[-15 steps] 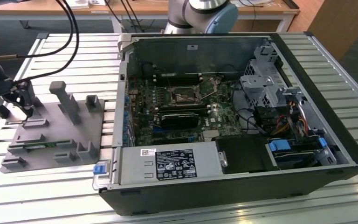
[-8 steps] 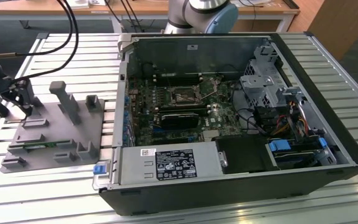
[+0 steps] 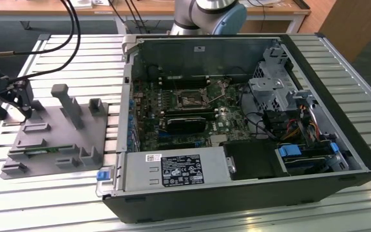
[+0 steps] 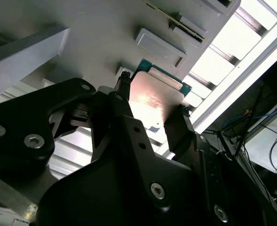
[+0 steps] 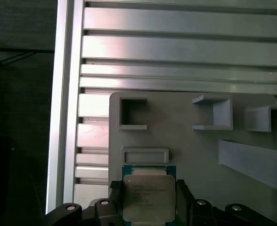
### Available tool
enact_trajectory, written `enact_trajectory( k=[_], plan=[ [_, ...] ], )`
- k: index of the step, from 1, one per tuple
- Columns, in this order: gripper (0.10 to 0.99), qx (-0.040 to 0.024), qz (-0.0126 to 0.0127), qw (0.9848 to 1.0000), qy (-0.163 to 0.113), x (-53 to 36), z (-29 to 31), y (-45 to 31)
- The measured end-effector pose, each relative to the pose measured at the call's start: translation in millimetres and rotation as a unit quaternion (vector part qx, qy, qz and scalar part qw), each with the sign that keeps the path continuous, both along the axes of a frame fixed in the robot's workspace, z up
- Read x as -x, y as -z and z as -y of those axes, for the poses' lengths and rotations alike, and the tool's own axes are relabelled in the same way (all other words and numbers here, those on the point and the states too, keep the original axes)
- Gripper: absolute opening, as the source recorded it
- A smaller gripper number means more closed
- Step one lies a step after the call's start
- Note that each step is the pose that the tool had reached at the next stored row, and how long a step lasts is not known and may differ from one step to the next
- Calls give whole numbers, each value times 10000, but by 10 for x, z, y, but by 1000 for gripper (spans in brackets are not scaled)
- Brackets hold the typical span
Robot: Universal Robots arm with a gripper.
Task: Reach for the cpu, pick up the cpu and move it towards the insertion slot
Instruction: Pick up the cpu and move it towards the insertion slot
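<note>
The silvery, green-edged cpu (image 5: 147, 198) sits level, pinched in the gripper (image 5: 148, 187) over the grey holder (image 5: 185, 150); the insertion slot (image 3: 191, 100) lies well apart.

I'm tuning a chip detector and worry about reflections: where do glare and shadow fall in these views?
In the second wrist view a bright glare patch lies on the cpu, and the table slats burn white; in the first wrist view the cpu is evenly lit; in the exterior view the computer case is shadowed inside.
</note>
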State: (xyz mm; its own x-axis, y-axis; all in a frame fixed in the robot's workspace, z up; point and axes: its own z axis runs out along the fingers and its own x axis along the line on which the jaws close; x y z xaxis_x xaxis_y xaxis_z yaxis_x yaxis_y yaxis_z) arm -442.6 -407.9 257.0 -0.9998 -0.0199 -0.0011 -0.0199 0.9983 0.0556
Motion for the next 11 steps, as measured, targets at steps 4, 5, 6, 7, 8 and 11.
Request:
enact_trajectory(
  k=[4, 5, 6, 7, 8, 11],
  plan=[
    [541, 0, 0, 10000, -1, 0, 0, -23],
    [541, 0, 0, 10000, -1, 0, 0, -30],
    [541, 0, 0, 10000, -1, 0, 0, -37],
    [541, 0, 0, 10000, 0, 0, 0, -45],
    [541, 0, 1, 10000, 0, 0, 0, -52],
    [541, 0, 0, 10000, 0, 0, 0, -80]
  ],
)
